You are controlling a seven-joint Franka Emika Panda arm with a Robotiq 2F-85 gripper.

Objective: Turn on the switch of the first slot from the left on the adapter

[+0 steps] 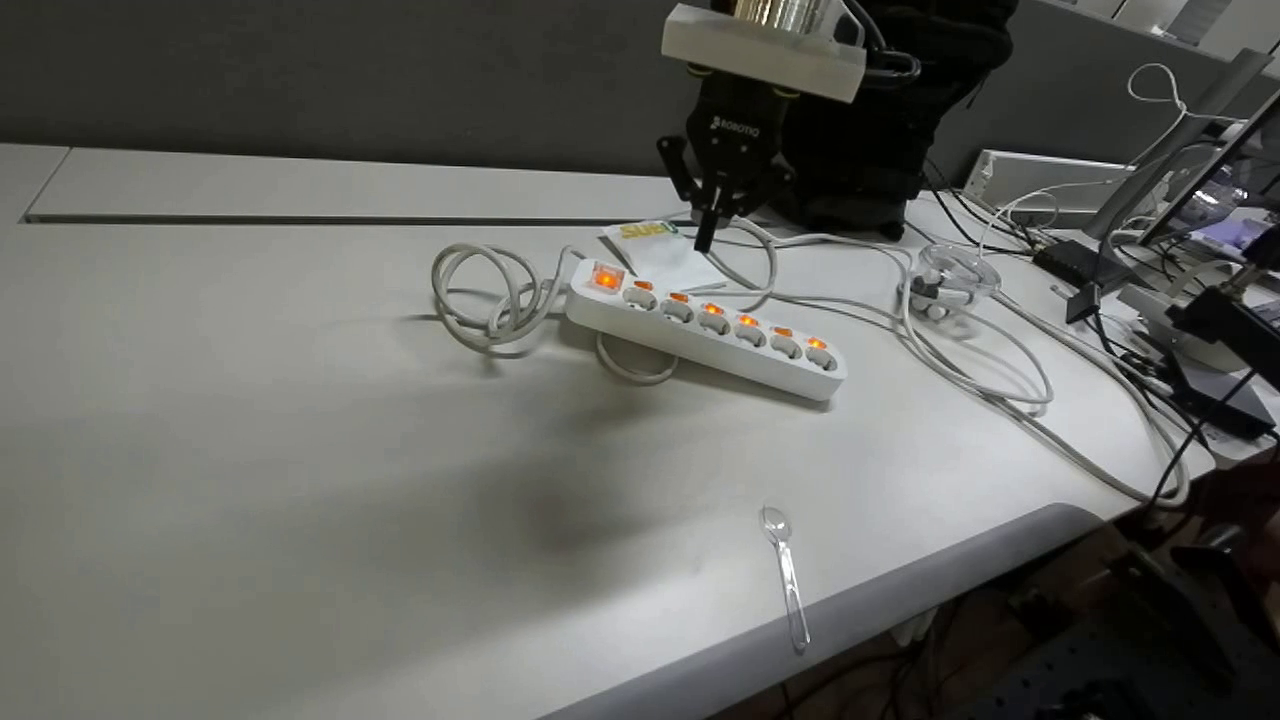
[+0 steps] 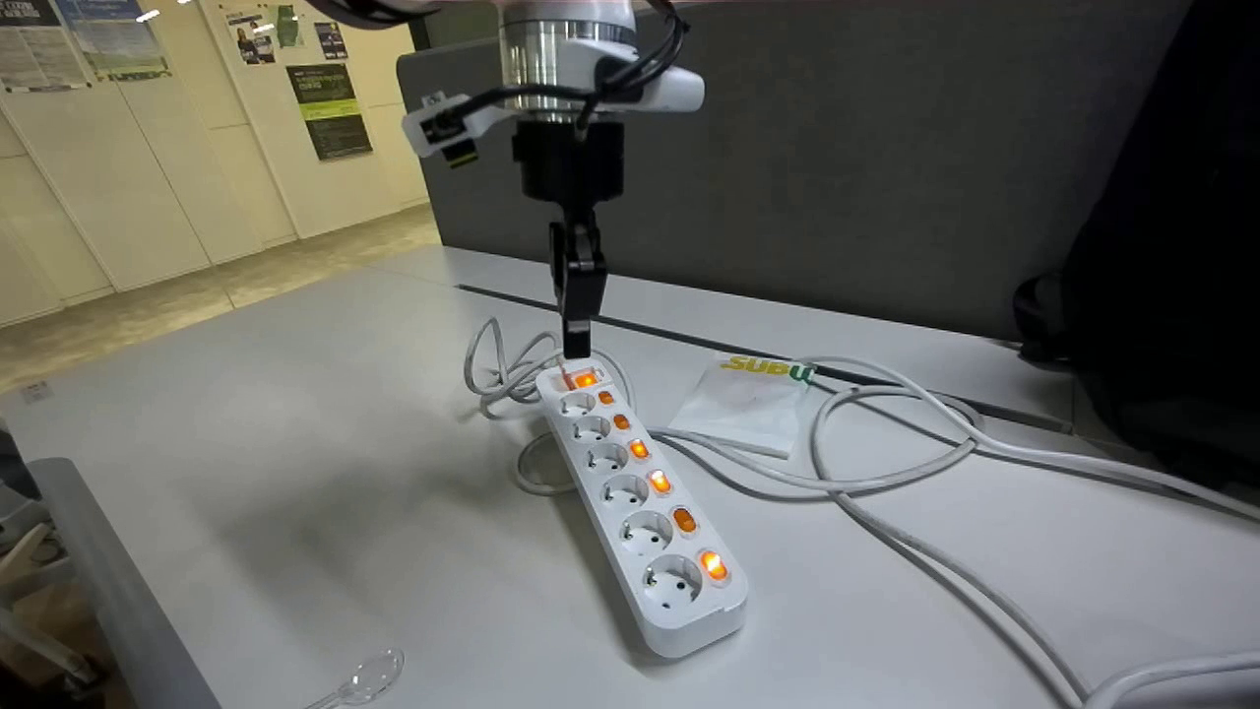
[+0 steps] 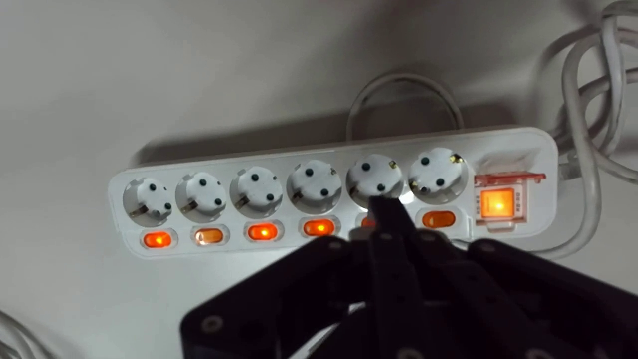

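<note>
White plastic forms the long rectangular power strip (image 1: 700,345) lying on the pale grey worktop (image 1: 300,430). Its end-most round white socket (image 3: 438,174), the first slot, sits beside the large square glowing orange master switch (image 3: 498,203); the small oval orange rocker switch (image 3: 438,219) paired with that socket is unlit. A translucent red flip cover (image 3: 511,177) stands raised over the recess holding the master switch. The black two-fingered pincer (image 1: 706,238) hangs above the strip, apart from it, fingers closed together; in the wrist view its tip hides part of the neighbouring orange rocker (image 3: 368,222). A rounded clear plastic container (image 1: 958,268) rests well apart from the strip; the grey shapes in or behind it are too indistinct to name. A black fabric bag (image 1: 880,150) stands close by, its inside hidden.
</note>
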